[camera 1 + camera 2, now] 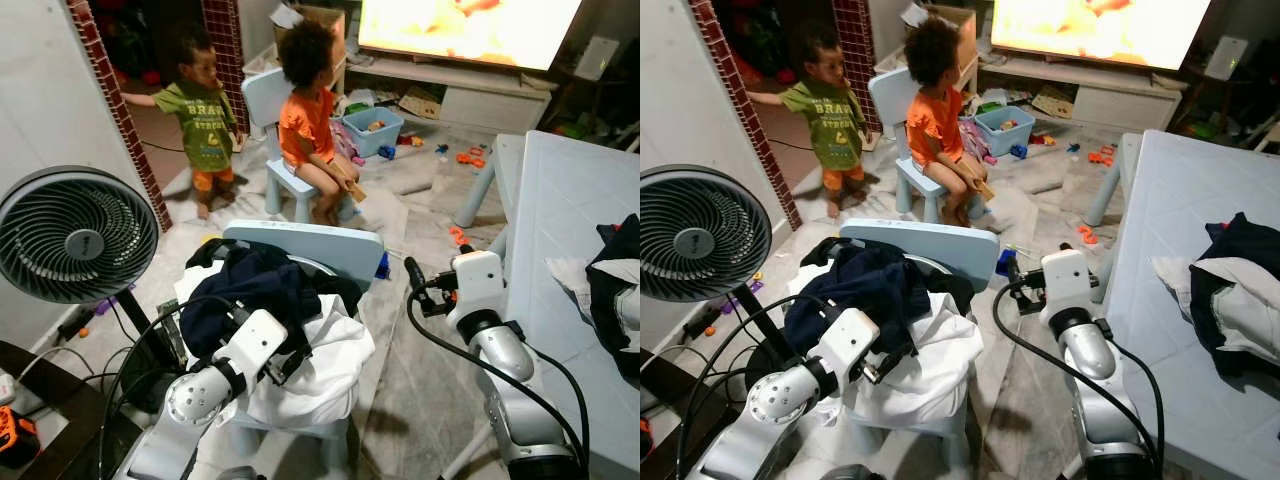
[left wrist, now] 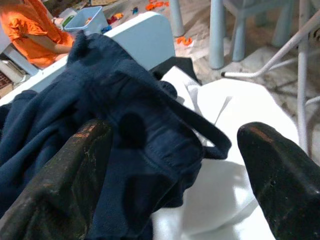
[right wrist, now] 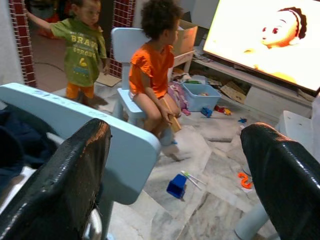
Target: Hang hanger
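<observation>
Marble floor (image 1: 420, 390) lies beneath both arms; left gripper (image 2: 175, 165) gapes over navy clothing (image 2: 100, 125) piled on a pale-blue chair (image 1: 310, 250); right gripper (image 3: 175, 165), open, faces a television (image 3: 265, 35); hanger unseen.

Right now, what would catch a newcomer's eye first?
A pile of clothes on a small blue chair right before the robot, with the left gripper open over the dark garment. Beyond, two children by a bright TV; a black fan stands at left.
</observation>
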Tool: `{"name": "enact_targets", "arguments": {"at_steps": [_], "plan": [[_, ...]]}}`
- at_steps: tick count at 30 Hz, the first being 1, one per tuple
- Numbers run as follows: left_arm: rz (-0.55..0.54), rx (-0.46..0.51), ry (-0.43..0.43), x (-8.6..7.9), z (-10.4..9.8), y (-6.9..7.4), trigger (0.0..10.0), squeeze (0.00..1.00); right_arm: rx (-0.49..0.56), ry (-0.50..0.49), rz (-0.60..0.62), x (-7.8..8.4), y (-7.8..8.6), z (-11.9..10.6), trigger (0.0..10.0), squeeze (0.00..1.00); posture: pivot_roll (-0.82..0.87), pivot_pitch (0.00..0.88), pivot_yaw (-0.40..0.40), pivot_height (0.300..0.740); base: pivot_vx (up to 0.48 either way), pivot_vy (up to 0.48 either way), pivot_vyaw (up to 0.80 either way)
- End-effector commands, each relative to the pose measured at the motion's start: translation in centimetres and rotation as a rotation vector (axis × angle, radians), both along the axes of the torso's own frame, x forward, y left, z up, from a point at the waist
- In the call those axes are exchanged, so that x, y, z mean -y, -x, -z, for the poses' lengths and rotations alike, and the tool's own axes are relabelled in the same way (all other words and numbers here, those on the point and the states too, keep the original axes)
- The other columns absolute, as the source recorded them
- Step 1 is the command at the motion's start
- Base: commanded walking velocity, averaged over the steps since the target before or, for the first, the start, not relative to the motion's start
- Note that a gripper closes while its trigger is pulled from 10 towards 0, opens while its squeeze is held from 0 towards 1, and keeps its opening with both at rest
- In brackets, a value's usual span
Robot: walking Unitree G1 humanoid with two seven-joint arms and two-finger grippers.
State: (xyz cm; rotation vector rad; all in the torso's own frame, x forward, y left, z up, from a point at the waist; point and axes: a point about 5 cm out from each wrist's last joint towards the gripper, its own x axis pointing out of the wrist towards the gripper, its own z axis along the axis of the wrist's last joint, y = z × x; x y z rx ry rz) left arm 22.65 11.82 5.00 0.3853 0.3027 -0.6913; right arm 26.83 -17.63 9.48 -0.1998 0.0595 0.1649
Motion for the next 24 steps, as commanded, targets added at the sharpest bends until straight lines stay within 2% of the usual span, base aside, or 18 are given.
{"name": "enact_targets", "arguments": {"at_steps": [1, 2, 6, 7, 8, 9, 10, 11, 13, 16, 17, 18, 19, 20, 21, 23, 24], "plan": [[-0.026, -0.035, -0.036, -0.7, 0.5, -0.4, 10.0, 0.00, 0.008, 0.011, 0.008, 0.3, -0.2, -0.3, 10.0, 0.00, 0.00, 0.000, -0.016, 0.740, 0.000, 0.000, 0.00], [-0.060, -0.071, -0.065, -1.6, 1.2, -0.5, 10.0, 0.00, 0.006, 0.012, 0.009, 0.3, -0.2, -0.3, 10.0, 0.00, 0.00, 0.000, -0.016, 0.740, 0.000, 0.000, 0.00], [-0.089, -0.108, -0.090, -2.7, 1.8, -0.6, 10.0, 0.00, 0.002, 0.013, 0.009, 0.3, -0.2, -0.2, 10.0, 0.00, 0.00, 0.000, -0.016, 0.740, 0.000, 0.000, 0.00], [-0.106, -0.122, -0.088, -3.1, 1.9, -0.8, 7.5, 0.00, 0.000, 0.014, 0.008, 0.3, -0.2, -0.2, 10.0, 0.00, 0.00, 0.000, -0.018, 0.740, 0.000, 0.000, 0.00], [-0.123, -0.129, -0.098, -3.7, 2.1, -1.1, 8.2, 0.00, -0.004, 0.014, 0.006, 0.2, -0.2, -0.1, 10.0, 0.00, 0.00, 0.000, -0.018, 0.740, 0.000, 0.000, 0.00], [-0.135, -0.130, -0.112, -4.3, 2.2, -1.5, 9.6, 0.00, -0.008, 0.016, 0.003, 0.2, -0.2, 0.0, 10.0, 0.00, 0.00, 0.000, -0.020, 0.740, 0.000, 0.000, 0.00], [-0.142, -0.128, -0.123, -4.7, 2.3, -1.7, 9.6, 0.00, -0.011, 0.017, 0.001, 0.1, -0.2, 0.0, 10.0, 0.00, 0.00, 0.000, -0.020, 0.740, 0.000, 0.000, 0.00], [-0.168, -0.128, -0.134, -5.4, 2.4, -2.3, 10.0, 0.00, -0.013, 0.018, -0.002, 0.1, -0.2, 0.0, 10.0, 0.00, 0.00, 0.000, -0.022, 0.740, 0.000, 0.000, 0.00], [-0.186, -0.128, -0.140, -5.8, 2.4, -2.7, 10.0, 0.00, -0.014, 0.018, -0.004, 0.0, -0.2, 0.0, 10.0, 0.00, 0.00, 0.000, -0.022, 0.740, 0.000, 0.000, 0.00], [-0.294, -0.065, -0.202, -8.6, 2.0, -5.2, 10.0, 0.00, -0.012, 0.021, -0.010, -0.1, -0.4, -0.1, 10.0, 0.00, -0.01, 0.000, -0.025, 0.740, 0.000, 0.000, 0.00], [-0.294, -0.065, -0.202, -8.6, 2.0, -5.2, 10.0, 0.00, -0.012, 0.021, -0.010, -0.1, -0.4, -0.1, 10.0, 0.00, -0.01, 0.000, -0.025, 0.740, 0.000, 0.000, 0.00], [-0.350, -0.034, -0.229, -9.8, 1.6, -6.1, 10.0, 0.00, -0.010, 0.023, -0.010, -0.1, -0.4, -0.2, 10.0, 0.00, -0.01, 0.000, -0.025, 0.740, 0.000, 0.000, 0.00], [-0.350, -0.034, -0.229, -9.8, 1.6, -6.1, 10.0, 0.00, -0.010, 0.023, -0.010, -0.1, -0.4, -0.2, 10.0, 0.00, -0.01, 0.000, -0.025, 0.740, 0.000, 0.000, 0.00], [-0.403, 0.004, -0.257, -10.9, 1.0, -6.9, 10.0, 0.00, -0.008, 0.026, -0.009, 0.0, -0.5, -0.3, 10.0, 0.00, -0.02, 0.000, -0.023, 0.740, 0.000, 0.000, 0.00], [-0.403, 0.004, -0.257, -10.9, 1.0, -6.9, 10.0, 0.00, -0.008, 0.026, -0.009, 0.0, -0.5, -0.3, 10.0, 0.00, -0.02, 0.000, -0.023, 0.740, 0.000, 0.000, 0.00], [-0.501, 0.077, -0.293, -12.6, -0.4, -8.3, 10.0, 0.00, -0.003, 0.031, -0.001, 0.3, -0.5, -0.4, 10.0, 0.00, -0.03, 0.000, -0.022, 0.740, 0.000, 0.000, 0.00], [-0.501, 0.077, -0.293, -12.6, -0.4, -8.3, 10.0, 0.00, -0.003, 0.031, -0.001, 0.3, -0.5, -0.4, 10.0, 0.00, -0.03, 0.000, -0.022, 0.740, 0.000, 0.000, 0.00]]}}
